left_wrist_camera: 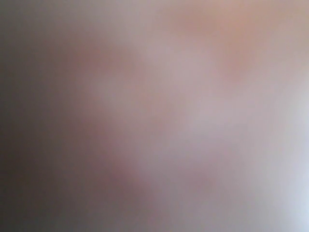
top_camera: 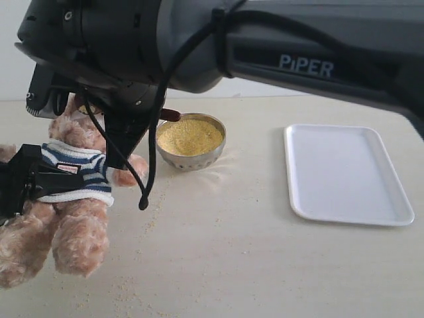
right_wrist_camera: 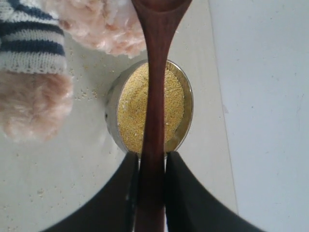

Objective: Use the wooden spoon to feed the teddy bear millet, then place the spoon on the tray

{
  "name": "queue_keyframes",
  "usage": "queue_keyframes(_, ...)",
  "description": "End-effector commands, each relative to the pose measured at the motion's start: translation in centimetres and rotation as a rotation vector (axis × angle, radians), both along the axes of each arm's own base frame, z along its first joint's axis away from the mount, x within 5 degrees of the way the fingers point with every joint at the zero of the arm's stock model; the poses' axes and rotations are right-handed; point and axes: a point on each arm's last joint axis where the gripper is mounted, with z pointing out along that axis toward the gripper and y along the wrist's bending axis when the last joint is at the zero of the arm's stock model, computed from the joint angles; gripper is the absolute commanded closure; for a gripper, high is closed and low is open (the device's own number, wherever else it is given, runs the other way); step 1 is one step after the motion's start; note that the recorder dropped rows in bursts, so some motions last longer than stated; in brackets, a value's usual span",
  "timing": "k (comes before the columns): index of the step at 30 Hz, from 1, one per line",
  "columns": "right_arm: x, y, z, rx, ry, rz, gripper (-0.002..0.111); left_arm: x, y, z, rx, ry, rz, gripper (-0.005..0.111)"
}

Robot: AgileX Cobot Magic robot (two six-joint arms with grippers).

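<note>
The teddy bear (top_camera: 74, 228), in its striped shirt, sits upright at the left, and my left gripper (top_camera: 40, 177) is shut around its torso. The left wrist view is a pinkish blur. My right arm reaches across above the bear. My right gripper (right_wrist_camera: 152, 157) is shut on the wooden spoon (right_wrist_camera: 155, 96) by its handle. The spoon's bowl points at the bear's fluffy fur (right_wrist_camera: 104, 26), to the left of the millet (right_wrist_camera: 133, 111) heaped in the steel bowl (top_camera: 192, 159). A short piece of the spoon (top_camera: 171, 114) shows under the arm. The white tray (top_camera: 348, 173) lies empty at the right.
Stray millet grains (top_camera: 132, 291) are scattered on the pale table in front of the bear and the bowl. The big dark arm body (top_camera: 199, 40) fills the top of the exterior view. A black cable (top_camera: 147, 179) hangs from it beside the bear.
</note>
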Motion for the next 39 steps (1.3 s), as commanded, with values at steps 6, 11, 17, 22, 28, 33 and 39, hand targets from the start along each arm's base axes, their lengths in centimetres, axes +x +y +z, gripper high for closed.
queue_keyframes(6,-0.2,0.3,0.2,0.007,-0.029,0.015,0.108,0.2,-0.3,0.3,-0.027,-0.015,-0.003,0.102)
queue_keyframes(11,-0.4,0.3,0.2,0.004,-0.028,-0.002,0.108,0.2,-0.3,0.4,-0.040,-0.025,-0.006,0.102)
queue_keyframes(17,-0.7,0.4,0.3,-0.002,-0.032,0.008,0.108,0.3,-0.4,0.5,-0.043,-0.037,-0.011,0.102)
queue_keyframes(22,-0.8,0.3,0.5,-0.010,-0.050,-0.009,0.108,0.3,-0.4,0.5,-0.040,-0.039,-0.011,0.102)
queue_keyframes(28,-1.0,0.4,0.8,-0.002,-0.079,-0.014,0.108,0.3,-0.4,0.5,-0.039,-0.038,-0.010,0.102)
queue_keyframes(33,-1.1,0.4,0.2,-0.051,-0.075,-0.035,0.108,0.3,-0.4,0.5,-0.046,-0.040,-0.014,0.102)
queue_keyframes(39,-1.3,0.7,0.0,-0.053,-0.081,-0.031,0.108,0.2,-0.4,0.5,-0.042,-0.039,-0.016,0.102)
